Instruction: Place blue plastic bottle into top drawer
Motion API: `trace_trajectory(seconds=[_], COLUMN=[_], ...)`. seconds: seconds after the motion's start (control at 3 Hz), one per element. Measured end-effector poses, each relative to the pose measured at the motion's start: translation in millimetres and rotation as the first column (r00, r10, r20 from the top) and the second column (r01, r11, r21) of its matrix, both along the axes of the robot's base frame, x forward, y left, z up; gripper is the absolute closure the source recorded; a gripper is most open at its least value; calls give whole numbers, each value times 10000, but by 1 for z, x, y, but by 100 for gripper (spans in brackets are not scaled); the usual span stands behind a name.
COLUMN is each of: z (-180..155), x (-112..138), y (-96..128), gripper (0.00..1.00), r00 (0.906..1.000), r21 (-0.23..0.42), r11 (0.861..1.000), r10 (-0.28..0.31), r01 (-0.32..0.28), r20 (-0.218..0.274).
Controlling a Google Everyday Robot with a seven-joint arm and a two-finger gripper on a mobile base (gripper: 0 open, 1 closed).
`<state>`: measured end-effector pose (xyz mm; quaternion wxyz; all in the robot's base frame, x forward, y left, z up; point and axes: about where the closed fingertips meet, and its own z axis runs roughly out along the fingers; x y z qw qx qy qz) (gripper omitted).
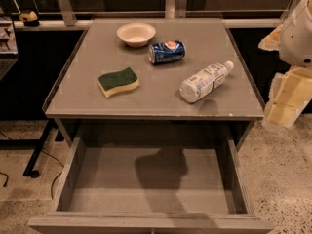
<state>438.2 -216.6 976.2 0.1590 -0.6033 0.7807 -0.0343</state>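
The top drawer (107,194) stands open to receive the blue plastic bottle (204,82), which lies on the desk (156,99). The tool (285,104) hangs at the right edge, and it is wide open.

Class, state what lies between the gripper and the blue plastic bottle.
In the camera view, only a bare strip of table and its right edge; the gripper hangs beside the table, right of the lying blue plastic bottle.

On the grey flat table (78,94), the round cream bowl (136,34) sits upper centre, with the blue Pepsi soda can (166,51) just lower right of it. The green-and-yellow sponge (118,81) lies centre left and the clear blue plastic bottle (204,82) centre right. The wide wooden top drawer (97,194) stands open across the lower frame. The pale gripper (285,106) is at the right edge, beside the table.
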Motion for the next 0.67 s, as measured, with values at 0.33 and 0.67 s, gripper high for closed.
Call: trace_trajectory(seconds=[0.33, 0.67], z=[1, -7], x=[0, 8], y=[0, 2], gripper=[0, 0], r00=[10000, 9982], r21=[35, 576], r11=[10000, 9966], r10=[11, 592], r01=[-11, -592], r20=[35, 14])
